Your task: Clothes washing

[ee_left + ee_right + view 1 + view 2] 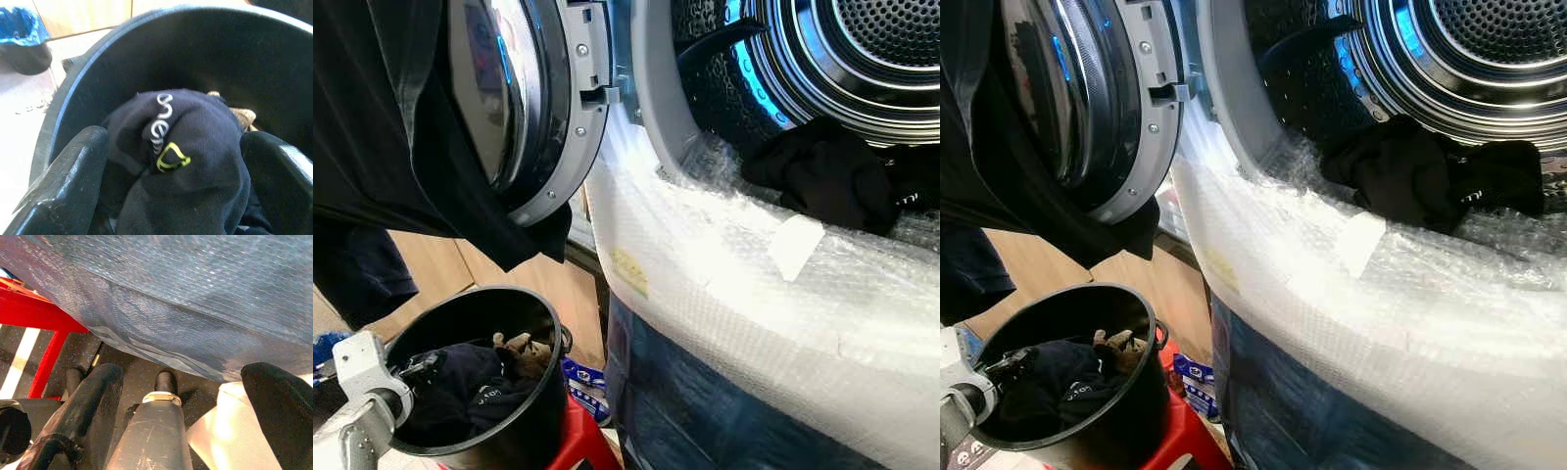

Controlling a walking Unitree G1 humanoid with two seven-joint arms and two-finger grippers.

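A round black plastic bucket (524,411) stands on a red stool (578,446) beside the bubble-wrapped front-loading washing machine (754,294), whose round door (543,98) hangs open with dark cloth draped over it. Inside the bucket lies a crumpled dark navy garment (195,147) with white lettering and a yellow-green logo. The left gripper (171,196) reaches into the bucket, its black fingers spread on either side of the garment. Another black garment (822,176) rests on the drum's lip. The right gripper (186,401) hangs low beside the machine, fingers apart, holding nothing.
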